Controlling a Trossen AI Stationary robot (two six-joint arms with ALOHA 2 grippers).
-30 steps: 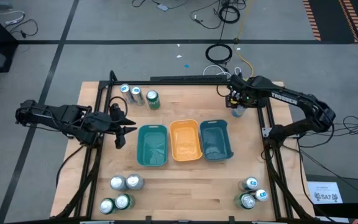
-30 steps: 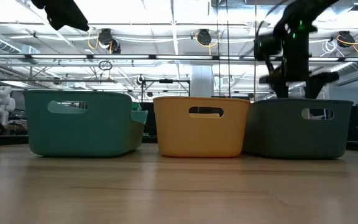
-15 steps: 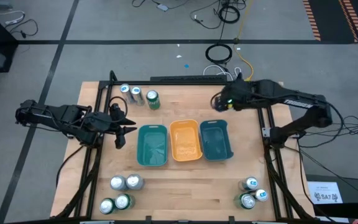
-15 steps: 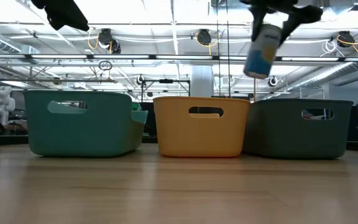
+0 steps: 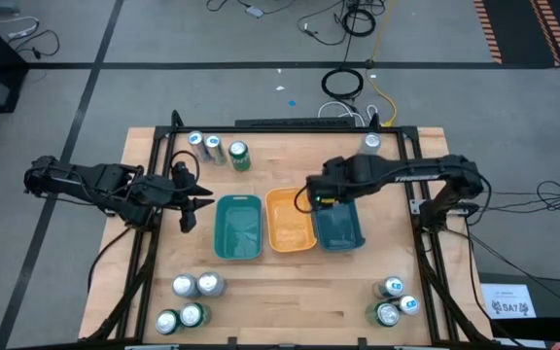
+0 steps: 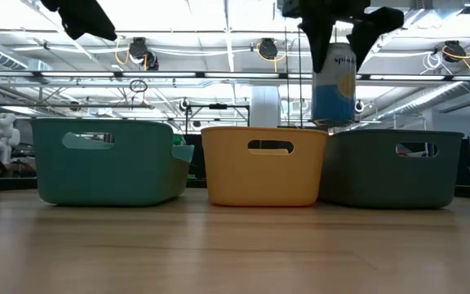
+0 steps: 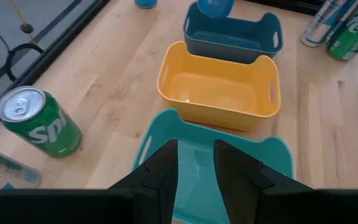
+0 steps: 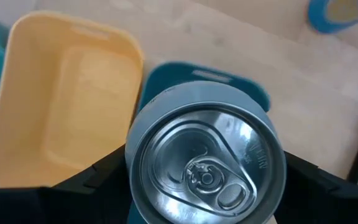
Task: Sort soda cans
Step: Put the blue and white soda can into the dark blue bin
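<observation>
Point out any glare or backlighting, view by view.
Low view: ceiling lights behind darken the right gripper to a silhouette; its can is readable. Right wrist view: the can's top gleams. High view: even light, faint shadows by the trays.

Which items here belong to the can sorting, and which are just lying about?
Job:
- silver-blue metal soda can, held by right end effector
- green and silver metal cans, far-left cluster
- teal, yellow, dark blue rectangular plastic trays

Lying about:
- black coiled cable on the floor
</observation>
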